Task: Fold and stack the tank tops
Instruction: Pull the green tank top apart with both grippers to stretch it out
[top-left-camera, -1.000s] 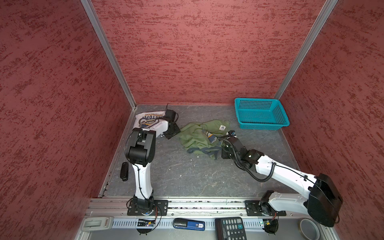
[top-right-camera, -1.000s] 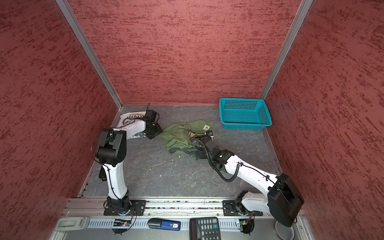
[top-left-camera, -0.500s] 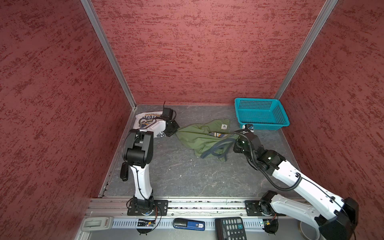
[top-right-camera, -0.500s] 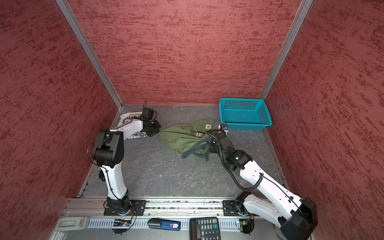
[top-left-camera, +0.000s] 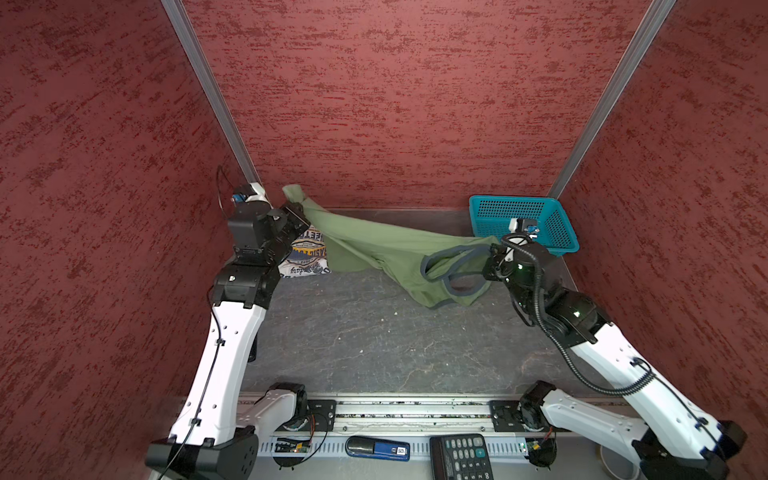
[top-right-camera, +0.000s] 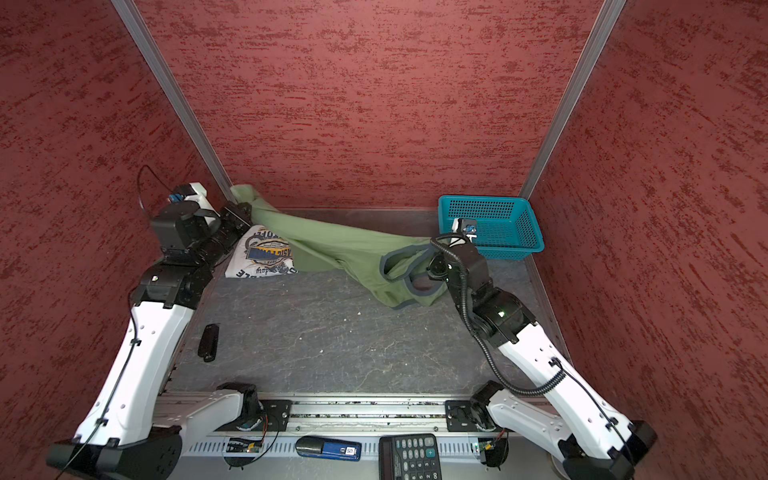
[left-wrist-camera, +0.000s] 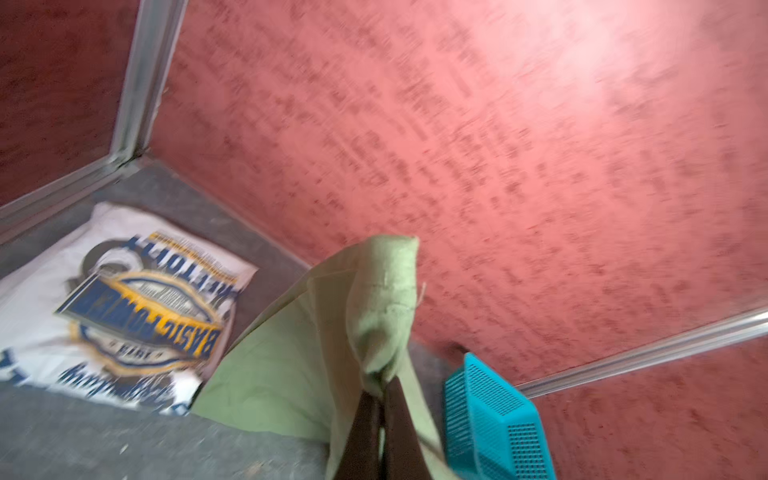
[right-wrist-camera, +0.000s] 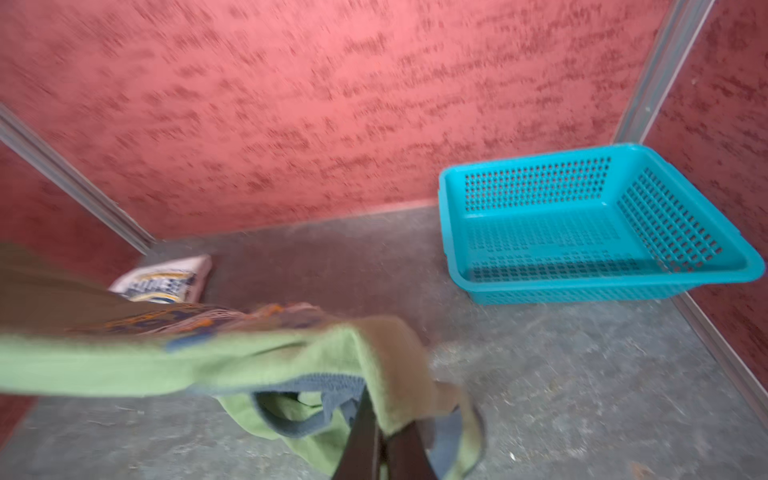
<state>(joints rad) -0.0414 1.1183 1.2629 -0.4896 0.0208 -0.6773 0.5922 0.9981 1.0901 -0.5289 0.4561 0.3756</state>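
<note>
The olive green tank top (top-left-camera: 374, 245) (top-right-camera: 340, 249) hangs stretched between both grippers above the table in both top views. My left gripper (top-left-camera: 297, 210) (left-wrist-camera: 380, 390) is shut on one corner of it, raised at the back left. My right gripper (top-left-camera: 492, 253) (right-wrist-camera: 378, 419) is shut on its grey-trimmed strap end, in front of the basket. Its middle sags toward the table. The white tank top (top-left-camera: 307, 253) (left-wrist-camera: 124, 299) lies folded at the back left, badge print up, partly under the green cloth.
A teal basket (top-left-camera: 515, 198) (right-wrist-camera: 582, 291) stands in the back right corner, empty. A small black object (top-right-camera: 209, 341) lies near the left arm. A calculator (top-left-camera: 461, 457) and a blue device (top-left-camera: 378, 448) sit on the front rail. Red walls enclose three sides.
The green top lay crumpled mid-table; now it is lifted and pulled out between both arms. My left gripper shut on its corner and rose; the right swung up and right.
</note>
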